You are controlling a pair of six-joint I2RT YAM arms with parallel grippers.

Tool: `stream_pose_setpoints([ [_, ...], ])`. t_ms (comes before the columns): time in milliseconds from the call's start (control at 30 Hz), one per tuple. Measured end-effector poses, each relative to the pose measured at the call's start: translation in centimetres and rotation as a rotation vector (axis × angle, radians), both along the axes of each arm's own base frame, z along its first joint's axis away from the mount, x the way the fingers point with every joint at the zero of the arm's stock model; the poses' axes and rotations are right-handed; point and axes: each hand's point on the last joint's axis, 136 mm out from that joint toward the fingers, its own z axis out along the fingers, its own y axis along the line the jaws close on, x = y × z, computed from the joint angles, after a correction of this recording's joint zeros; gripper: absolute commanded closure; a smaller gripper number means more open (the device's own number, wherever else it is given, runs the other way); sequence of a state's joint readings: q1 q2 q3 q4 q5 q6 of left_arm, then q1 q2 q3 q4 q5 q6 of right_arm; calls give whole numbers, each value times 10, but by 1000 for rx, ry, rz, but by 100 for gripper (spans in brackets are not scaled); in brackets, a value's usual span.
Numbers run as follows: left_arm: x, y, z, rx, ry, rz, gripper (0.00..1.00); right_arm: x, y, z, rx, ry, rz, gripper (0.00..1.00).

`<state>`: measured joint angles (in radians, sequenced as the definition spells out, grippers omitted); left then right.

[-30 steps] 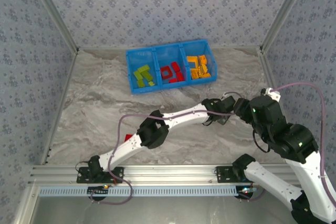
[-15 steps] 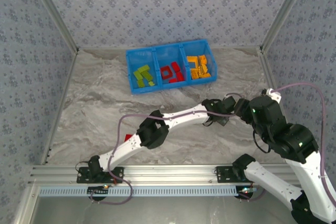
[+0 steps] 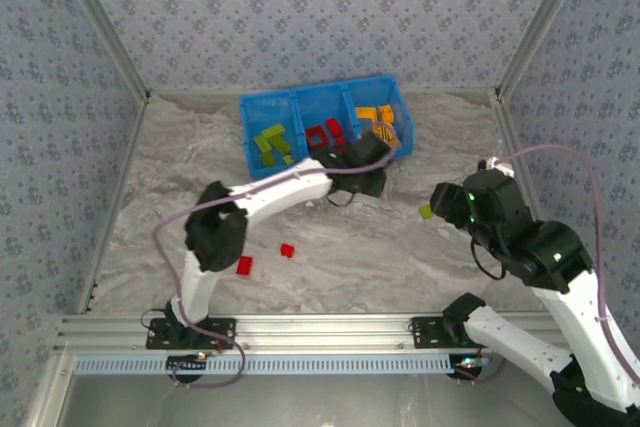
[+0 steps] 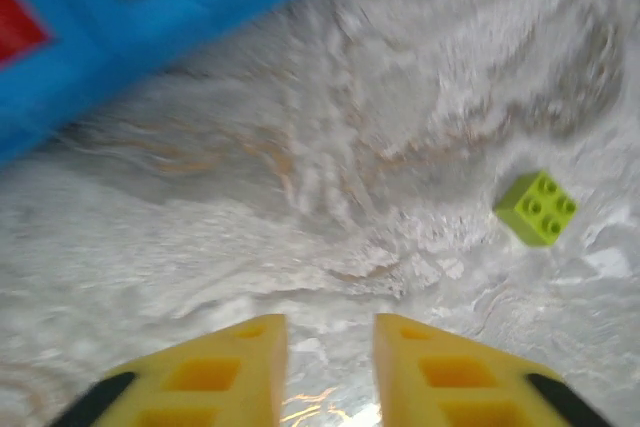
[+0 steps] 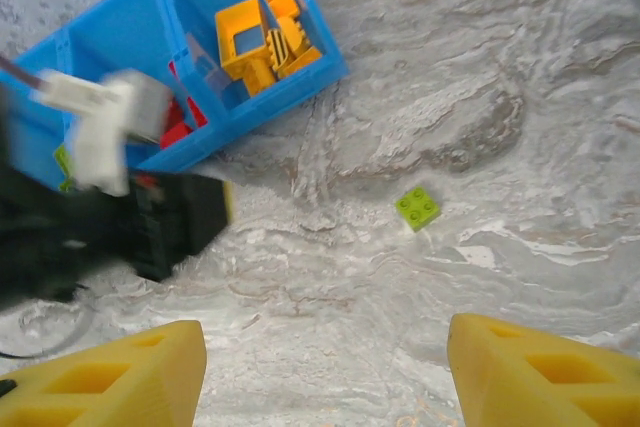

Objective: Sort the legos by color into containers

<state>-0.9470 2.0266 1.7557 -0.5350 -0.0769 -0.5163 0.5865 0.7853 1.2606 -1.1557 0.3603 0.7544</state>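
Observation:
The blue three-compartment bin [image 3: 298, 100] stands at the back, with lime green legos [image 3: 272, 142] on its left, red ones [image 3: 328, 137] in the middle and orange-yellow ones [image 3: 375, 119] on its right. One lime green brick [image 3: 425, 211] [image 4: 537, 207] [image 5: 417, 207] lies on the table. Two red bricks [image 3: 287, 250] [image 3: 244, 265] lie near the left arm's elbow. My left gripper [image 3: 378, 159] [image 4: 330, 367] hovers just in front of the bin, slightly open with nothing between its fingers. My right gripper [image 3: 437, 202] [image 5: 325, 367] hangs wide open, above and to the right of the green brick.
The bin's front wall [image 4: 150, 27] [image 5: 310, 77] is close ahead of the left gripper. The left gripper's black body [image 5: 150, 217] is blurred at the left of the right wrist view. Patterned walls enclose the marbled table [image 3: 180, 187] on three sides.
My left arm has swung from beside the right gripper back and left toward the bin. The green brick and two red bricks now lie uncovered on the table. The right arm moved slightly left.

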Motion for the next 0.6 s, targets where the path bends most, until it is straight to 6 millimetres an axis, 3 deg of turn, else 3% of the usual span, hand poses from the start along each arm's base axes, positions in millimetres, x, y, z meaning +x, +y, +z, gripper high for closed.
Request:
stream_pose_setpoints([
  [67, 4, 6, 14, -36, -9, -6, 51, 2, 4, -6, -2, 15, 12, 32],
  [167, -1, -13, 16, -63, 7, -53, 41, 4, 6, -10, 2, 16, 15, 32],
  [233, -4, -39, 7, -80, 23, -80, 35, 3, 5, -10, 8, 6, 15, 32],
  [367, -17, -88, -33, -67, 51, -129, 24, -1, 3, -8, 18, -10, 14, 32],
  [500, -36, -119, -66, -36, 48, -191, 21, -4, 0, -5, 26, -22, 12, 31],
  [600, -45, -139, -74, -32, 18, -252, 21, -3, 0, -6, 25, -20, 12, 31],
])
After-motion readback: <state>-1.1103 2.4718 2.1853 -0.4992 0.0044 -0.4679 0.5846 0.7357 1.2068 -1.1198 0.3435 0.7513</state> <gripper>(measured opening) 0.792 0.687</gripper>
